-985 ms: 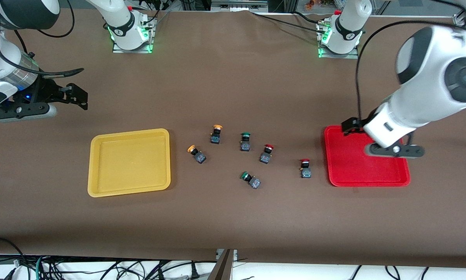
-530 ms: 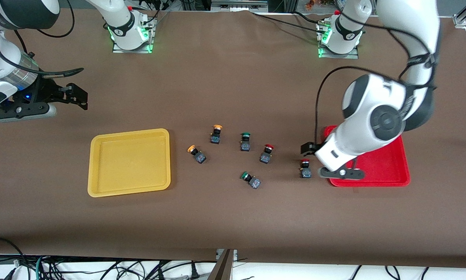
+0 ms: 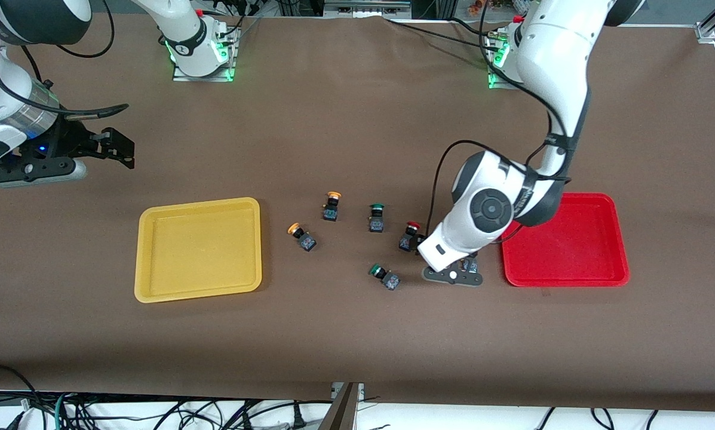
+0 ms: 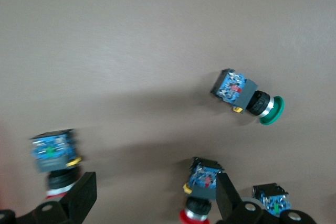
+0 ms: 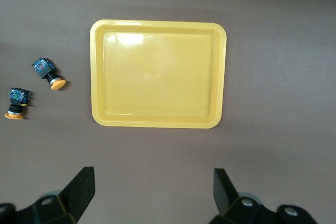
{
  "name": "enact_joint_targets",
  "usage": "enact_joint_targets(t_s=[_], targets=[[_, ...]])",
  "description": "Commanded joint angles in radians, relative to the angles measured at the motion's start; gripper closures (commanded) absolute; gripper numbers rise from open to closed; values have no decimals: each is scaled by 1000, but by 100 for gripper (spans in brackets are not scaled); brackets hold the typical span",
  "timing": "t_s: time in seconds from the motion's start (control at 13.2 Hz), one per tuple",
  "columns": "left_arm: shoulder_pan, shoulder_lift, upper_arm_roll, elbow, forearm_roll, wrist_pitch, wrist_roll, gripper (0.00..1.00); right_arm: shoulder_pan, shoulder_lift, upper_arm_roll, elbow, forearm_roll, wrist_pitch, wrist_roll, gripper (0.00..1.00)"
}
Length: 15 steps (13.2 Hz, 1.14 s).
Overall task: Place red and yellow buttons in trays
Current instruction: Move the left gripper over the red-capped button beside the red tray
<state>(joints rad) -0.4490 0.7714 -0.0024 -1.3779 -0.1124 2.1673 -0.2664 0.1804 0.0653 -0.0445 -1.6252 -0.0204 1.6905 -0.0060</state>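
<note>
front view, left arm: reaches from its base down to the table between the buttons and the red tray (image 3: 563,239), forearm steeply inclined.
front view, left gripper (image 3: 460,270): low over one red button (image 3: 472,266), mostly hidden under it; second red button (image 3: 409,235) just beside the wrist.
front view, right arm: waits; right gripper (image 3: 115,148) held over bare table, farther from the camera than the yellow tray (image 3: 198,249).
front view, yellow buttons (image 3: 302,236): two, lying between the yellow tray and the green buttons (image 3: 377,217); both trays hold nothing.
left wrist view, fingers (image 4: 81,198): spread apart, nothing between them; a red button (image 4: 200,192) close to one finger.
right wrist view, fingers (image 5: 79,190): spread apart, nothing held; yellow tray (image 5: 157,74) below.
</note>
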Motion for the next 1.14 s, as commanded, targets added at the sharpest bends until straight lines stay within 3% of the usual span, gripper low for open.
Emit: enact_joint_targets(t_s=[0.0, 1.06], targets=[[-49, 42, 13, 34, -9, 13, -5, 0, -1, -1, 3, 16, 1, -17, 4, 0], [-96, 97, 15, -12, 48, 11, -5, 0, -1, -1, 3, 16, 1, -17, 4, 0]])
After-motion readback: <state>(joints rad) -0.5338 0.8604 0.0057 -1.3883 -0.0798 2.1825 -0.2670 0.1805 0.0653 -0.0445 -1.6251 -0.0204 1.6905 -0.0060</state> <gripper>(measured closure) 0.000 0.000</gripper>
